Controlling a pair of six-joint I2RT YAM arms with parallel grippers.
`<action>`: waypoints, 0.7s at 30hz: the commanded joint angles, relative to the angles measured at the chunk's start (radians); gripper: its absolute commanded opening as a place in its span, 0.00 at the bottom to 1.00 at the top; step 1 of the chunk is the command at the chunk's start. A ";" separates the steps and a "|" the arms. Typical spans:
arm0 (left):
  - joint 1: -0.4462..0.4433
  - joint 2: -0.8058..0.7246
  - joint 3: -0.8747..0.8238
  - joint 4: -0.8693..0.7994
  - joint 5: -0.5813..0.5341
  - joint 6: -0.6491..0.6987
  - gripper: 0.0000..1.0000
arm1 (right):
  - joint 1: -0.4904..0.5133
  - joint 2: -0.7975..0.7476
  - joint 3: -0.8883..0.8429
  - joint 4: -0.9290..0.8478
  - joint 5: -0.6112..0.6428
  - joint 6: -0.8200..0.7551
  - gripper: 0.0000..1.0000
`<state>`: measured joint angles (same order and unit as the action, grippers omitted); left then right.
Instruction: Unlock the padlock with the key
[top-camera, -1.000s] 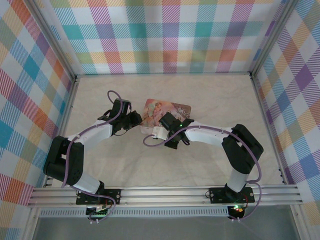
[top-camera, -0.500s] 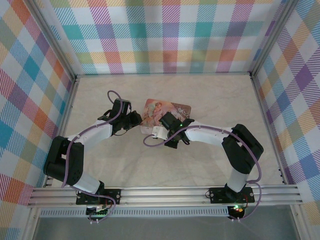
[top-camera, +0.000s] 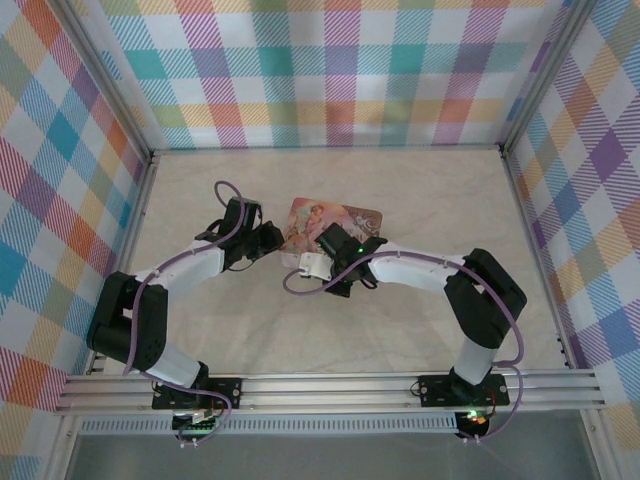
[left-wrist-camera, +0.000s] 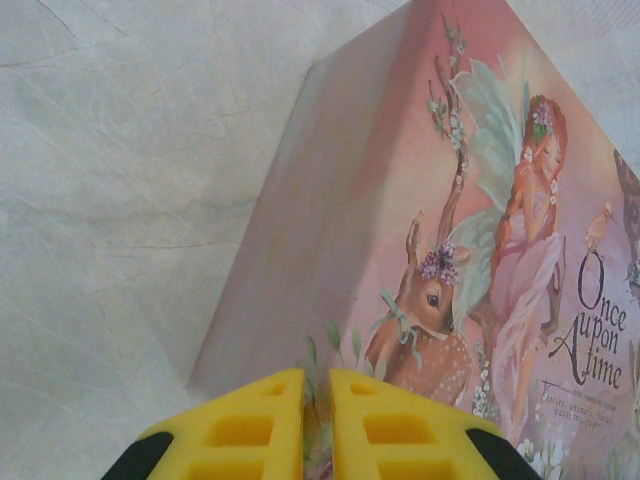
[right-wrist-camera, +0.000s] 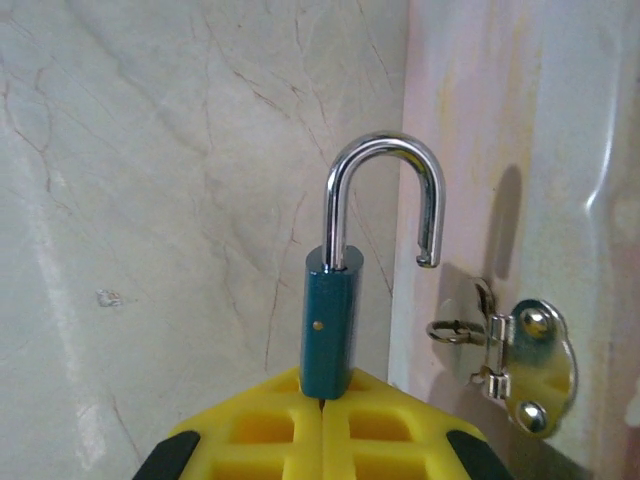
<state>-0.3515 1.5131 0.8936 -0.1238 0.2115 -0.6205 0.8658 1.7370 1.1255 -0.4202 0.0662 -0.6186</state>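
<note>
Teal-blue painted metal forms the body of the padlock (right-wrist-camera: 330, 330), a small smooth block with one tiny rivet on its side. It stands upright in the right gripper (right-wrist-camera: 322, 395), whose yellow plastic fingers, ribbed with hollow cells, are closed tight on its lower end. Its polished silver shackle (right-wrist-camera: 385, 190) is sprung: one leg sits in the body and the other hangs free in the air.

The lock is just beside the pale pink side wall of the tin (right-wrist-camera: 520, 150), near a small shiny clasp (right-wrist-camera: 525, 365) fixed with two rivets and carrying a thin wire ring. The tin (top-camera: 320, 215) lies about the middle of the bench (top-camera: 400, 180), a cream surface veined like marble.

On the lid, dark curly script reads "Once upon A time" beside a red-haired fairy with pale green wings and a spotted fawn; the lines under it are too small to read.

The left gripper (left-wrist-camera: 317, 400) is at the tin's left edge, yellow fingers nearly together with a thin slit between them. They do not pinch the tin.
</note>
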 joint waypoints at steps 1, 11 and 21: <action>0.006 0.001 -0.016 -0.017 0.016 -0.009 0.14 | 0.009 -0.055 0.012 0.010 -0.040 -0.007 0.00; 0.008 -0.069 -0.007 -0.057 -0.029 -0.013 0.47 | 0.008 -0.137 -0.041 0.035 -0.056 0.057 0.00; 0.008 -0.193 -0.016 -0.124 0.109 0.017 0.54 | 0.003 -0.283 -0.130 0.057 -0.033 0.184 0.00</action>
<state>-0.3515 1.3663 0.8925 -0.2111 0.2478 -0.6243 0.8680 1.5097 1.0138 -0.3870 0.0437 -0.4965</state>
